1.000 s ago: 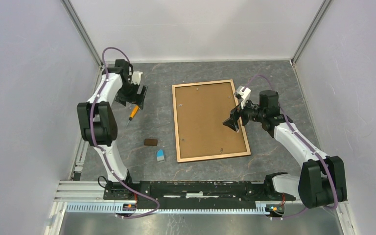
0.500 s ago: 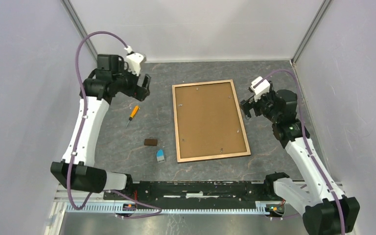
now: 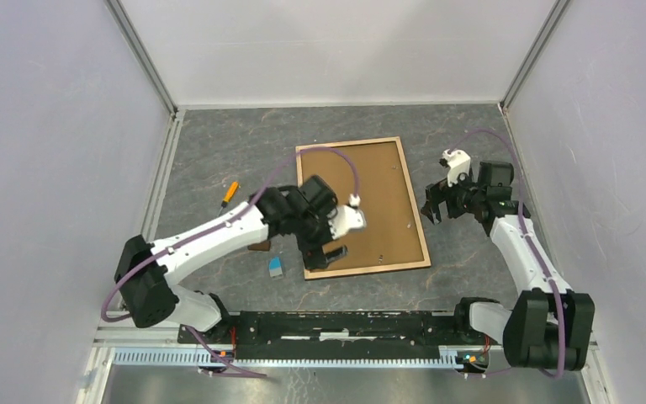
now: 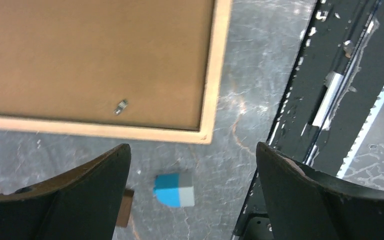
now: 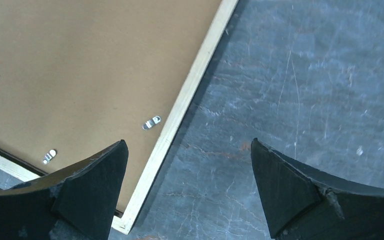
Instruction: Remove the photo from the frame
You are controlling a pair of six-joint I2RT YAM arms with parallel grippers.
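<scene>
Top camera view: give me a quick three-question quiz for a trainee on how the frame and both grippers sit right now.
1. True or false: the frame lies with its glass facing up.
2. The left gripper hovers over which part of the frame? A: near-left corner. B: far-right corner. C: the middle.
3. What is the right gripper holding?

Key: 1. False; its brown back faces up. 2. A. 3. Nothing; it is open, beside the frame's right edge.
</scene>
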